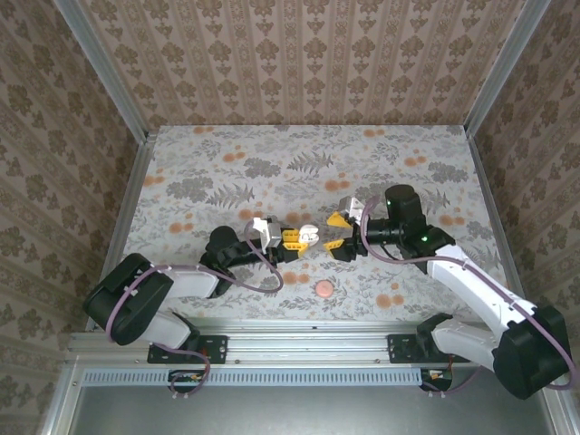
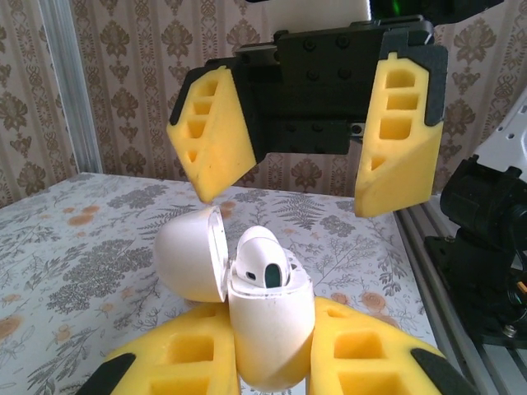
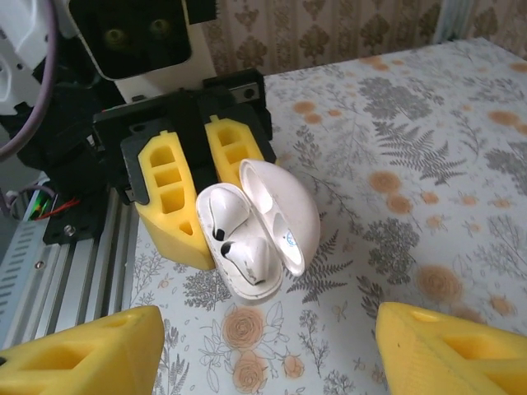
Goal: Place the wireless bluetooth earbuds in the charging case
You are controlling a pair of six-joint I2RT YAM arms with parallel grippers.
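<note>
Beige damask wallpaper on three enclosing walls (image 1: 299, 63), aluminium corner posts (image 1: 101, 68) (one at each back corner), tabletop (image 1: 272, 154) in grey fern and orange flower print, slotted metal rail (image 1: 299, 349) along near edge, soft even light

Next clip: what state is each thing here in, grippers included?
charging case: lid open, upright, clamped between the fingers
earbud: seated in the case, top sticking out
second slot: holds an earbud too
left gripper: shut on the charging case
right gripper: open, holding nothing, just above the case
pink disc: lying loose, apart from both grippers
</note>
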